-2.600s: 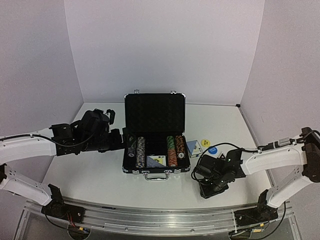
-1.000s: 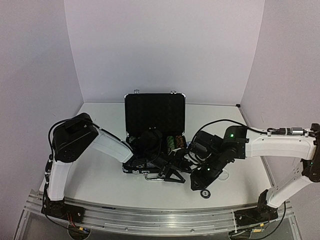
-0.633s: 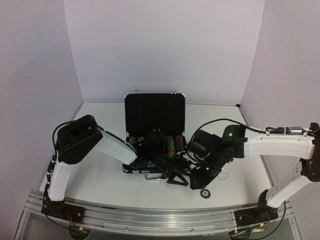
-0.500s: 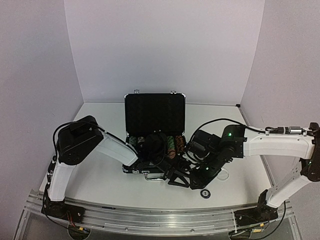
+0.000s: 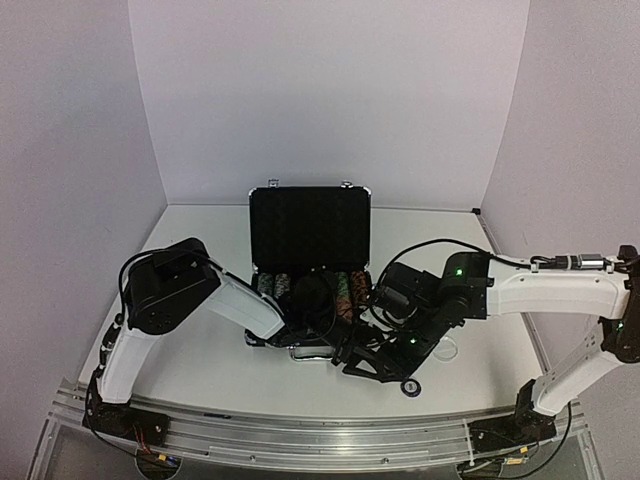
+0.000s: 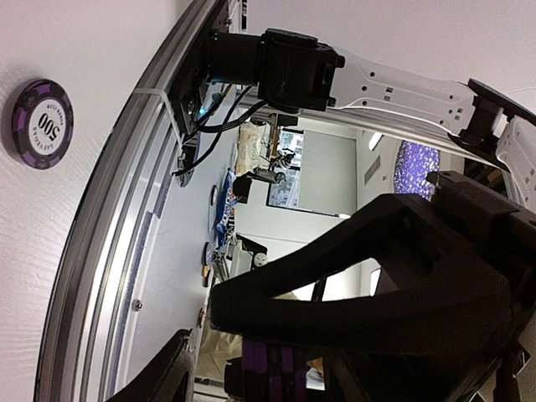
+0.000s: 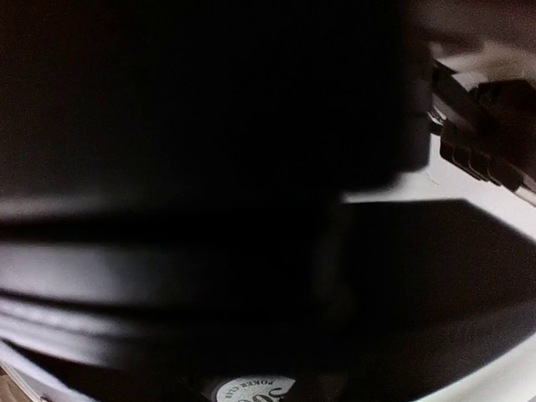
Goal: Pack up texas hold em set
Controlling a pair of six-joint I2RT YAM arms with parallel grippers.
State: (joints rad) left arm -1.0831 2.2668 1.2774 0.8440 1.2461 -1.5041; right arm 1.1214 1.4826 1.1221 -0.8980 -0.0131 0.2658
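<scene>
Open briefcase [image 5: 310,228], left arm [image 5: 240,305], right arm [image 5: 540,290] crowding its front, lone chip [image 5: 408,386] nearby

White tabletop [image 5: 200,340], matte, evenly lit, soft shadows only. 3 plain pale walls box it in: back wall [image 5: 320,100], left wall [image 5: 70,150], right wall [image 5: 580,150], all faintly lavender. Aluminium rail [image 5: 300,435] runs along the near table edge. Left wrist view looks past the table edge into a bright room [image 6: 289,180] with pale surfaces and a lit opening; the clutter there is too small to identify.
</scene>
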